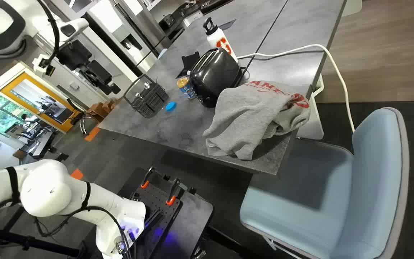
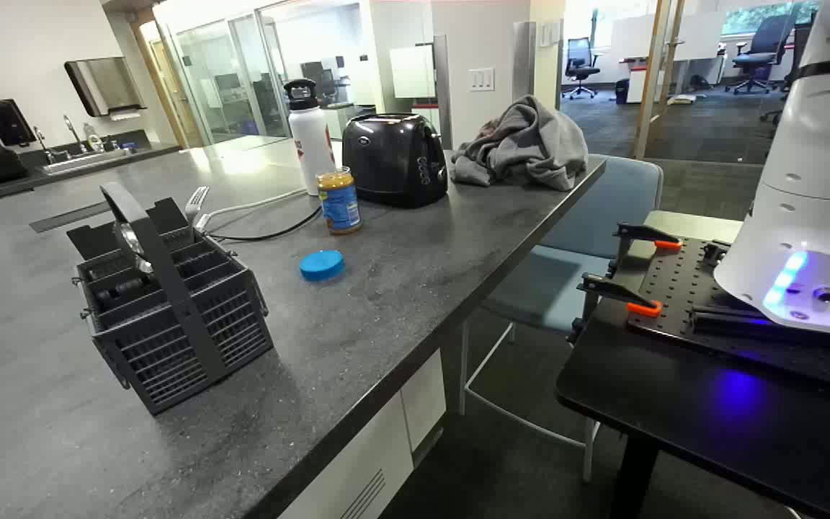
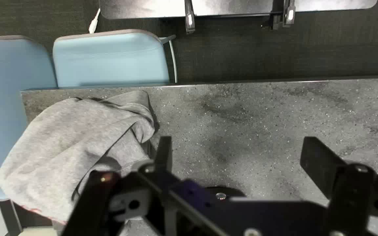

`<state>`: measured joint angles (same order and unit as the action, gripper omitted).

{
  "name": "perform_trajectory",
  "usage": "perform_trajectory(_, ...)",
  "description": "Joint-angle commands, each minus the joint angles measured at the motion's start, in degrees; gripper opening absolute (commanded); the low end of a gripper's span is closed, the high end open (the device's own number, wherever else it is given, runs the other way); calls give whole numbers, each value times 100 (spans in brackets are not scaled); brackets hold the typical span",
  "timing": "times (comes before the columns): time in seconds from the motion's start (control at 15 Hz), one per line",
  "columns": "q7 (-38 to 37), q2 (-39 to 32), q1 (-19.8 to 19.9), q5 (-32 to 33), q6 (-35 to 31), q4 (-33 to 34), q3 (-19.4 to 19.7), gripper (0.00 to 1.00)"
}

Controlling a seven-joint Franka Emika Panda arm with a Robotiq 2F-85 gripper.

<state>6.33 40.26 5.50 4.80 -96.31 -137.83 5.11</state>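
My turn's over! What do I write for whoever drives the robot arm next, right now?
Gripper: open and empty, hanging above the gray table.
Things: gray sweatshirt heaped near a table corner, beside the black toaster; jar standing by the toaster; blue lid lying between the jar and the dark basket.
Done: the jar is uncapped.
Left: nothing is held, so any picking up is probably still to do.

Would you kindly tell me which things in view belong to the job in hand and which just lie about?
Probably the job, by nearness in the wrist view: open, empty gripper; black toaster; grey sweatshirt.
Apparently lying about: white bottle; jar; blue lid; cutlery basket.
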Motion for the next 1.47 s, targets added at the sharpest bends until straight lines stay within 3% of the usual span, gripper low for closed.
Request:
perform_trajectory(0.0,-27,-3,-54,23,18,16,38,100)
perform_trajectory(1.13,-27,-3,-54,23,18,16,38,100)
perform_trajectory(1.4,-17,-276,-692,-411,-600,-83,-431,100)
